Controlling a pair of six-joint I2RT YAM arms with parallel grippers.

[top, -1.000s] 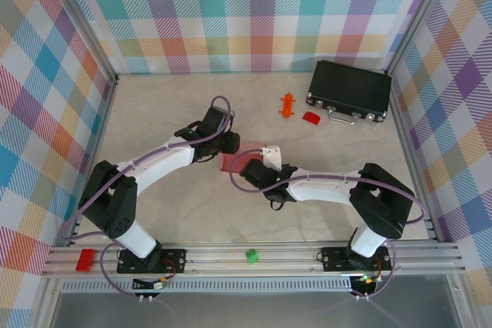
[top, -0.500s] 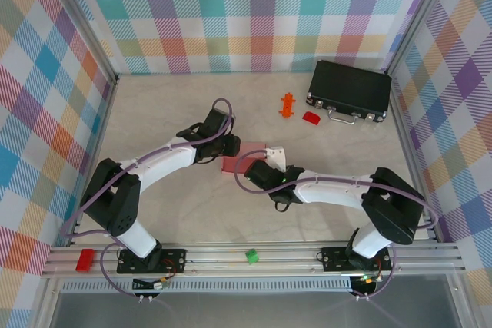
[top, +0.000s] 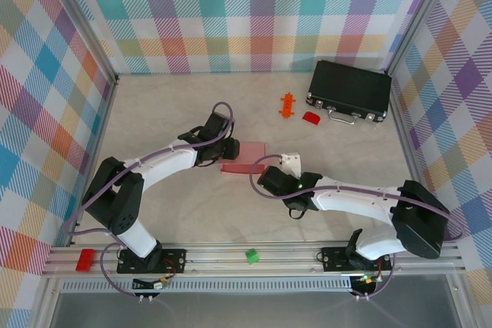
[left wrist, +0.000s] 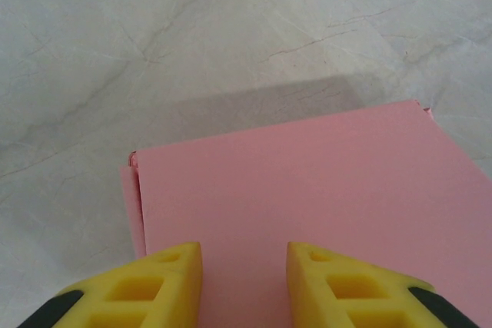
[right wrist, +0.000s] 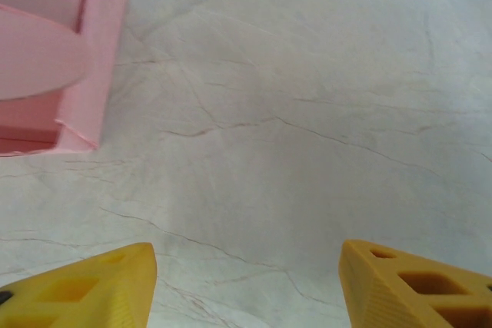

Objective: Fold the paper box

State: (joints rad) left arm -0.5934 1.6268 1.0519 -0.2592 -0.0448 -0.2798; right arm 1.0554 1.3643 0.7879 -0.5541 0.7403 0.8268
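paper box (top: 244,156) at mid-frame in the top view is being judged light, crease-prone card, best pinched along a flap edge; left gripper (left wrist: 244,260) is being held part-open over its top, right gripper (right wrist: 246,266) spread wide, empty.

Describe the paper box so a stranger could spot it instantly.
Look to the middle of the pale table, beside the left gripper. The paper box sits there, a low salmon-pink rectangle. The black case and small red block lie back right; neither is pink.

Overhead view — close wrist views, common paper box (top: 247,151)
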